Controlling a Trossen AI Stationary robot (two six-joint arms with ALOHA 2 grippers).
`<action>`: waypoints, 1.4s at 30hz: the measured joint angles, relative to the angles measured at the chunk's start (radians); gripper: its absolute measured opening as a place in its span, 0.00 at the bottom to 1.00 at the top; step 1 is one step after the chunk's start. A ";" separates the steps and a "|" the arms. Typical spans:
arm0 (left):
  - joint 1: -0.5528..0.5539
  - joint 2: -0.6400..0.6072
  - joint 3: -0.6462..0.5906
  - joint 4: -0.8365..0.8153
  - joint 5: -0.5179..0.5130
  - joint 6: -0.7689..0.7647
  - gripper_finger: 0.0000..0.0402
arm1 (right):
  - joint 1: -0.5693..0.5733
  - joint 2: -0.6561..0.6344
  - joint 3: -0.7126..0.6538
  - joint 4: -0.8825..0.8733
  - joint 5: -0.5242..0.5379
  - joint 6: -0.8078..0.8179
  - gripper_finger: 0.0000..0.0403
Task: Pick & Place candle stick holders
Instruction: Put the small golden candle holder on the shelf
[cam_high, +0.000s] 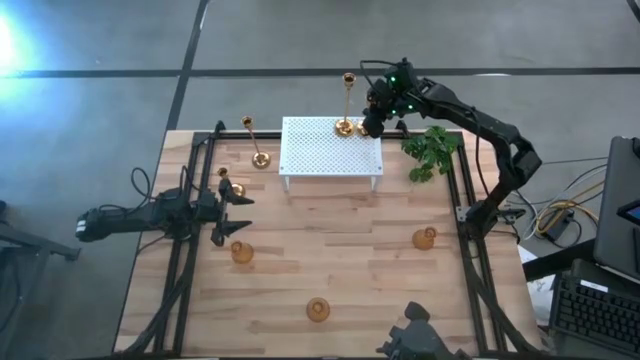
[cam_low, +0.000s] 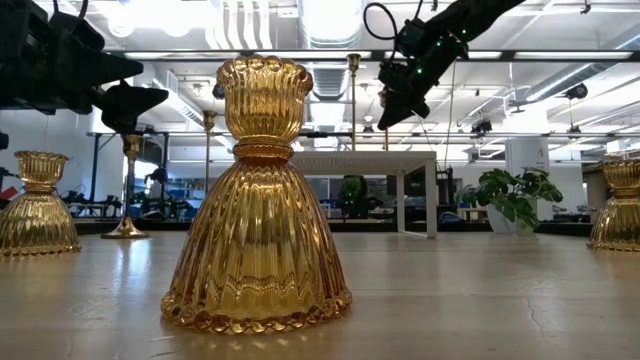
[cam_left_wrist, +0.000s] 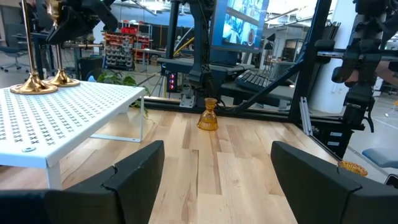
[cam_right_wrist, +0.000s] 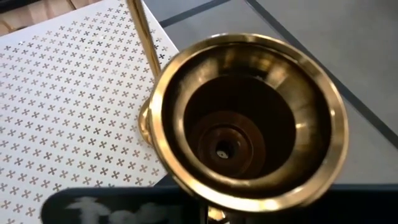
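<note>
Progress is judged to be partial, since two tall holders are seen at the far right corner of the white perforated stand (cam_high: 332, 146): one tall candle stick holder (cam_high: 346, 103) stands there alone, and a second holder (cam_right_wrist: 249, 121) is at the right gripper (cam_high: 374, 118), with its cup filling the right wrist view from above. This second holder appears to be pinched by the right gripper near its top, with its base resting on the stand or just above it; which of the two cannot be told. Five holders are seen off the stand. Another tall holder (cam_high: 254, 141) stands on the table just left of the stand, and a shorter one (cam_high: 228, 185) is near the left gripper (cam_high: 228, 213). Three squat bulbous holders are spread on the wood: one (cam_high: 241, 252) just beside the left gripper, one (cam_high: 318, 310) near the front edge, and one (cam_high: 425, 238) on the right side. The left gripper is held well above the left side of the table, its fingers spread wide with nothing between them. A green plant sprig (cam_high: 431, 150) lies right of the stand.
</note>
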 joint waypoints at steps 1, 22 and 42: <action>0.000 0.000 0.000 0.000 0.000 0.000 0.75 | 0.003 0.000 0.000 0.000 0.000 0.000 0.03; 0.000 0.000 0.000 0.000 0.000 0.000 0.75 | 0.006 0.001 -0.002 0.000 -0.003 0.005 0.03; 0.000 0.000 0.000 0.000 0.000 0.000 0.75 | 0.007 0.004 -0.005 -0.015 -0.008 0.012 0.15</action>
